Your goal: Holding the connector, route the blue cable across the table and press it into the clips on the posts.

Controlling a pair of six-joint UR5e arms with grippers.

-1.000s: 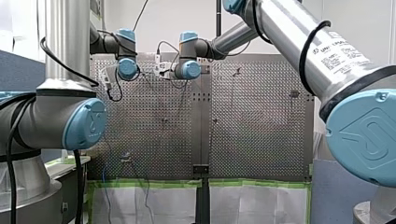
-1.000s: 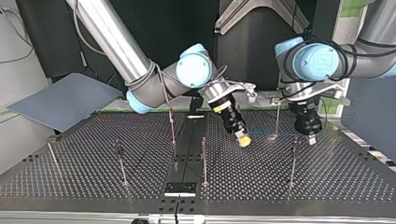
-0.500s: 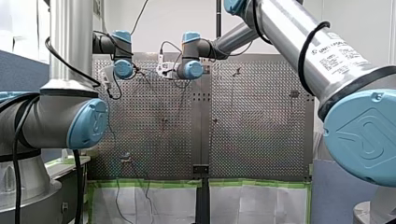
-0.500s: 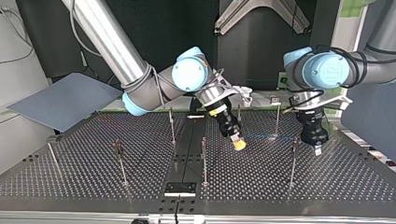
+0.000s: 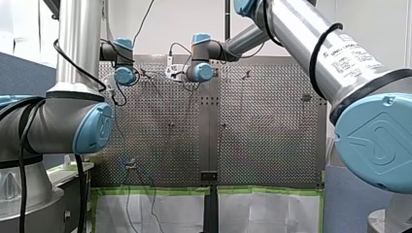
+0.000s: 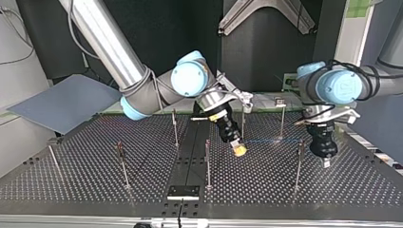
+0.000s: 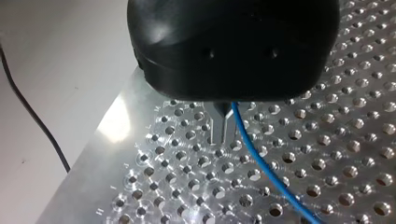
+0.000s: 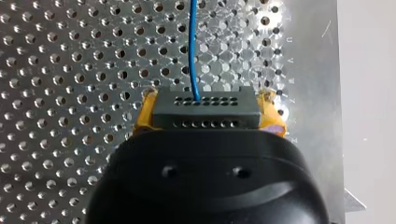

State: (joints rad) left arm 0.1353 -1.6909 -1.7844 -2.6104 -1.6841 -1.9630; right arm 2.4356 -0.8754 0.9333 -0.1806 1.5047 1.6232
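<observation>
The right gripper point(image 6: 239, 150) pinches the connector point(image 8: 206, 113) in its jaws; the left gripper point(image 7: 223, 126) has its jaws pressed together on the blue cable point(image 7: 261, 163), which spans between them above the surface point(image 6: 95, 180), among the posts point(image 6: 299, 164). Seemingly no clip holds it yet, so pressing remains

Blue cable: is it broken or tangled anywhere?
Nothing stands out. The thin blue cable leaves the black rectangular connector in my right gripper straight and unknotted, then passes my left gripper.
</observation>
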